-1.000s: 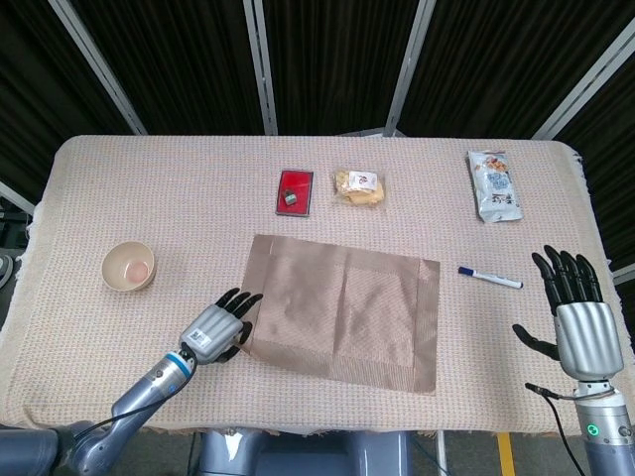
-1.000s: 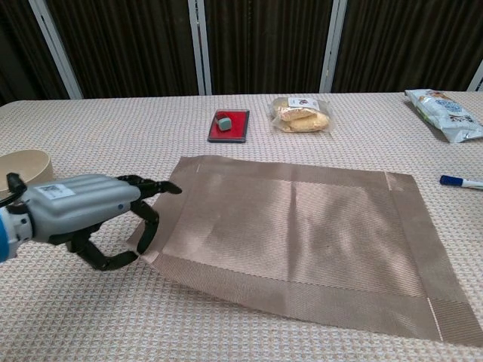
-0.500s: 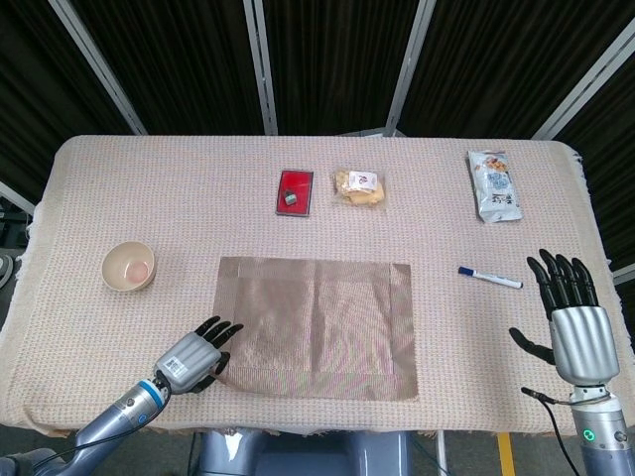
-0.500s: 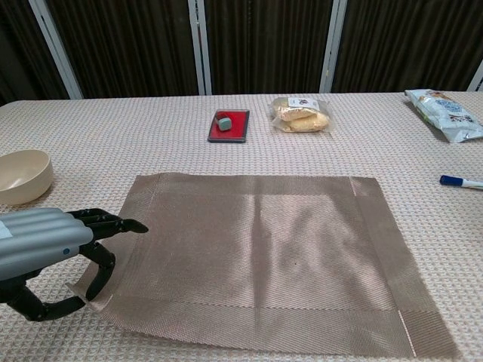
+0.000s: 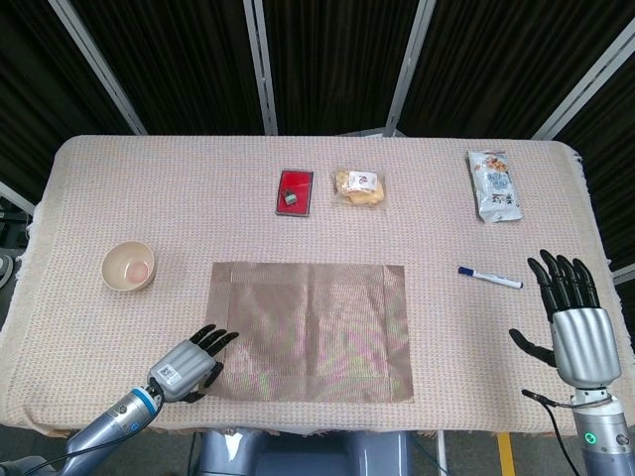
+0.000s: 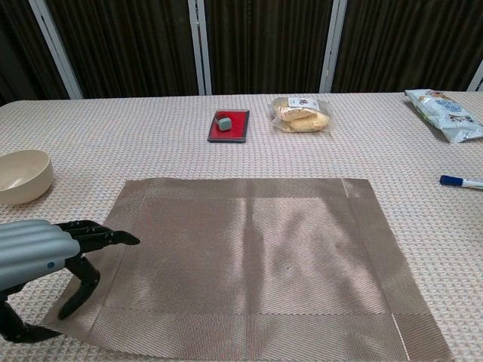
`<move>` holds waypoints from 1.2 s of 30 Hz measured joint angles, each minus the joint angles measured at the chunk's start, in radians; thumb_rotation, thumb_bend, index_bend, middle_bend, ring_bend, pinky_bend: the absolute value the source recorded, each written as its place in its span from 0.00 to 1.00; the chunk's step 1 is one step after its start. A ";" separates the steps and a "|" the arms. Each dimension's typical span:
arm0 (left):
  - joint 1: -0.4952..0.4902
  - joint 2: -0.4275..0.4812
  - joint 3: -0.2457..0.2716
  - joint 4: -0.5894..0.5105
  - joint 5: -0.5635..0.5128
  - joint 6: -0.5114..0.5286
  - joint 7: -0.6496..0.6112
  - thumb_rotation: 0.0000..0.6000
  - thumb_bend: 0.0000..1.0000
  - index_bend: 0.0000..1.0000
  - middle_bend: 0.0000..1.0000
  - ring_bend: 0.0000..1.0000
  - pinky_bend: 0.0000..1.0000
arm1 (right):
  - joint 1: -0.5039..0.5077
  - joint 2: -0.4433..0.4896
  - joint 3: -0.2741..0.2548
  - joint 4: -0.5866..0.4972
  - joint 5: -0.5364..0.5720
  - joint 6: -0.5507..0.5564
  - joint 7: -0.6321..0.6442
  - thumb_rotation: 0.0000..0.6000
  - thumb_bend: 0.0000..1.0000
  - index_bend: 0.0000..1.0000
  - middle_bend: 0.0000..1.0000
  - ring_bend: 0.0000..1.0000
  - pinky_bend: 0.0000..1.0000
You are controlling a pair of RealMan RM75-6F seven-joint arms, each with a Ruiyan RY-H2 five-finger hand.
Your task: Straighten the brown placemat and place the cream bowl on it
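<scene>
I've got the brown placemat (image 5: 309, 331) lying flat near the table's front edge, roughly centred, sides running square w/ the table (image 5: 198, 188) edges; in chest view the mat's near-left corner sits by my left hand (image 5: 186, 365), whose fingers (image 6: 96, 235) are spread over that corner w/ the thumb apart below, gripping nothing I can see; whether the fingertips actually touch the weave I can't tell. Cream bowl (image 5: 128, 267) is upright on the cloth toward the left edge, well apart from the mat, off its far-left corner. My right hand (image 5: 579, 327) hangs at the table's right edge near the front corner, fingers straight and fanned wide, thumb out, holding nothing. A blue-capped marker (image 5: 490, 277) lies between the mat and the right edge; toward the back edge, a red tray w/ a small grey block (image 5: 295, 191) on it, a clear bag of pastries (image 5: 358, 186) just beside it, and a snack packet (image 5: 493, 184) near the back-right corner.
</scene>
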 measured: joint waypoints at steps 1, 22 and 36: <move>0.000 0.002 0.001 0.001 0.007 -0.001 -0.009 1.00 0.00 0.19 0.00 0.00 0.00 | -0.001 0.000 0.000 -0.001 -0.002 0.001 0.000 1.00 0.00 0.00 0.00 0.00 0.00; 0.056 0.137 -0.105 0.146 0.055 0.198 -0.284 1.00 0.00 0.27 0.00 0.00 0.00 | -0.013 0.006 -0.015 -0.021 -0.045 0.019 0.000 1.00 0.00 0.00 0.00 0.00 0.00; 0.095 -0.006 -0.157 0.635 -0.018 0.167 -0.557 1.00 0.00 0.33 0.00 0.00 0.00 | -0.010 -0.008 -0.018 -0.019 -0.043 0.002 -0.026 1.00 0.00 0.00 0.00 0.00 0.00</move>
